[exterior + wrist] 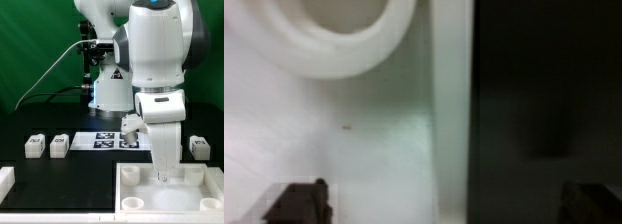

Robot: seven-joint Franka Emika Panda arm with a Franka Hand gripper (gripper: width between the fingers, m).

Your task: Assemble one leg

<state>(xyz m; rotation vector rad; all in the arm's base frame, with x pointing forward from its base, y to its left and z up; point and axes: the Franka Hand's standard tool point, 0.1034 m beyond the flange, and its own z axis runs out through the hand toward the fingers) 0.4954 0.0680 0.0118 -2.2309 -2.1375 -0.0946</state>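
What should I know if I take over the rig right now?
Pincer: open, empty, lowered at the tray, whose rim seems to lie between the fingers.
Legs: far-left leg and the leg beside it lie loose at the exterior view's left. The right leg lies loose beyond the tray.
Done: no leg grasped or fitted.
Left: pick one leg and mount it on the tray.

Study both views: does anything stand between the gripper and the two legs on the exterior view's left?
The gripper sits low astride the tray's raised rim, which lies between its fingers. Lifting should clear it.
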